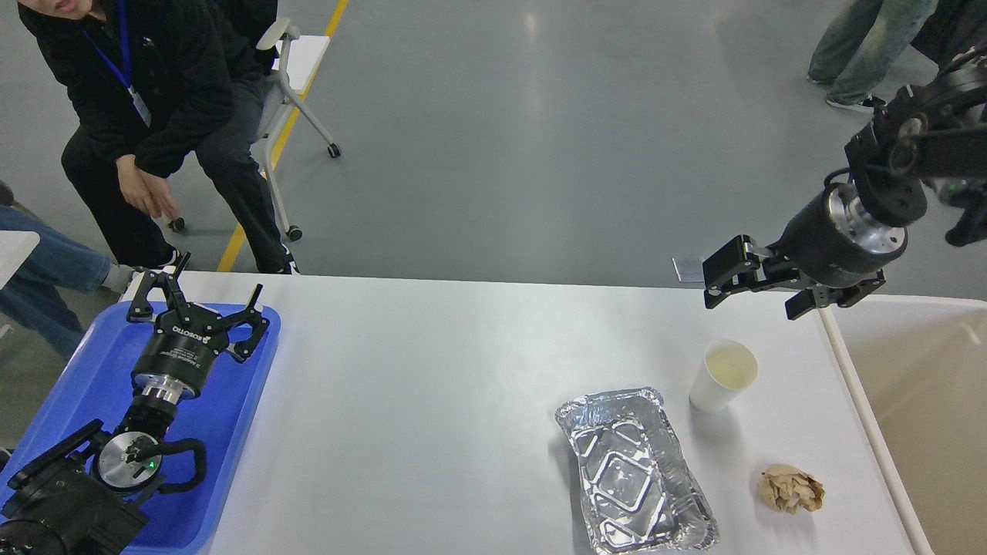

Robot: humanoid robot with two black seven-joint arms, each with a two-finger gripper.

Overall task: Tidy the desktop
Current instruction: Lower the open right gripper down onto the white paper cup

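Observation:
The white desktop [432,385] fills the middle of the head view. On its right part stand a white paper cup [723,375], an empty foil container [634,470] and a crumpled brown paper ball [790,489]. My right gripper [752,297] hangs open and empty above the table's far right edge, a little beyond and above the cup. My left gripper [202,297] is open and empty, with its fingers spread over the far end of the blue plastic tray [239,416] at the left.
A beige rimmed bin [917,401] stands against the table's right end. A person [154,116] sits on a wheeled chair [293,92] beyond the far left corner. Another person's legs [856,46] show at the far right.

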